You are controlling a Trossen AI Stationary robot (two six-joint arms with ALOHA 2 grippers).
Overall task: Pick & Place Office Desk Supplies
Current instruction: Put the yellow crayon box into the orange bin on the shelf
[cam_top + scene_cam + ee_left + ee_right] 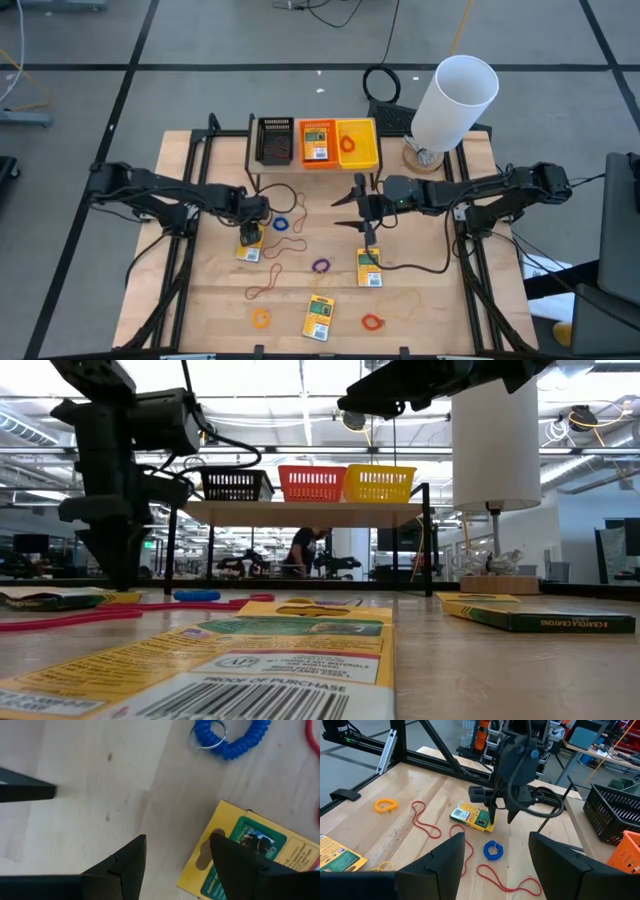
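Observation:
My left gripper [177, 852] points down, open, close above a yellow pack [250, 855] with a green label at the table's middle left. One finger stands over the pack's end and the other over bare wood. In the right wrist view its tips [501, 820] hang at that pack [472, 816]. A blue coil band [232, 737] lies just beyond. My right gripper [345, 198] hovers level and open, high over the table's middle. Two more packs [369, 266], [319, 318] lie flat on the wood, and another [317, 141] sits in the orange bin.
Black [275, 140], orange [303, 158] and yellow [372, 135] bins stand on a raised shelf at the far edge, beside a big white cylinder [455, 100]. Red [285, 246], purple [320, 265], orange [260, 318] and brown [265, 290] bands lie scattered over the wood.

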